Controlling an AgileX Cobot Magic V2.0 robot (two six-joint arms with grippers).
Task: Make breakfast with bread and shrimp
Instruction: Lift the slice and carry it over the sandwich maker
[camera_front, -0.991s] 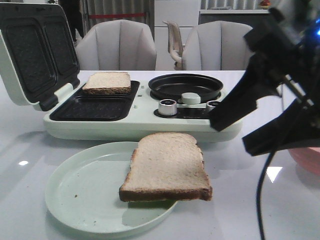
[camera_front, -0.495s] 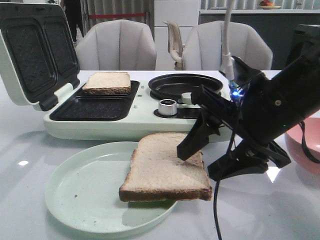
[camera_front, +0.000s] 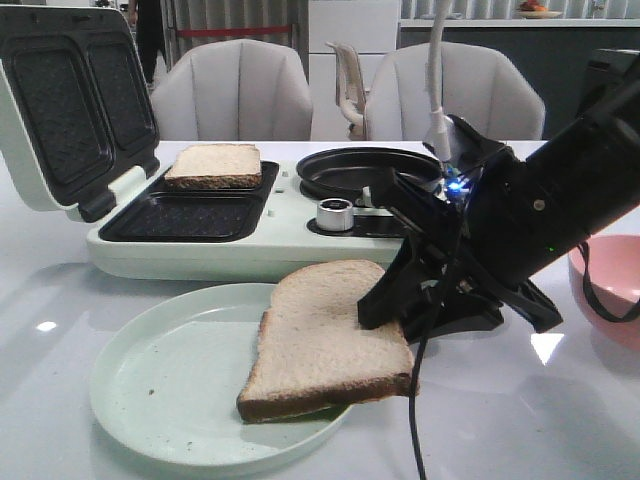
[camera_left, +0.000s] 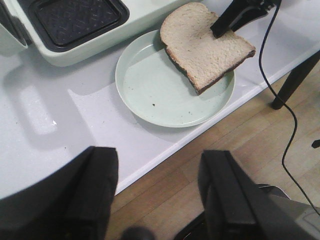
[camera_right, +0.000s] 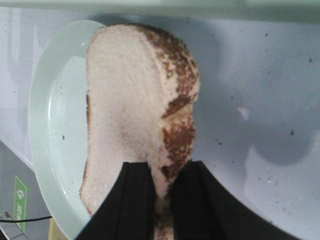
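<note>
White tabletop, chairs behind. Right gripper (camera_front: 395, 315) now clenched on near bread slice (camera_front: 330, 340) edge, jaws open a second ago; slice tilted on green plate (camera_front: 150, 390). Grasp made, lift next. Second slice (camera_front: 213, 165) in sandwich maker (camera_front: 250, 250). Left gripper (camera_left: 157, 195) spread, empty.

bread slice (camera_right: 131, 120) over pale green plate (camera_right: 47, 130), pinched by black fingers (camera_right: 137, 200)
</note>
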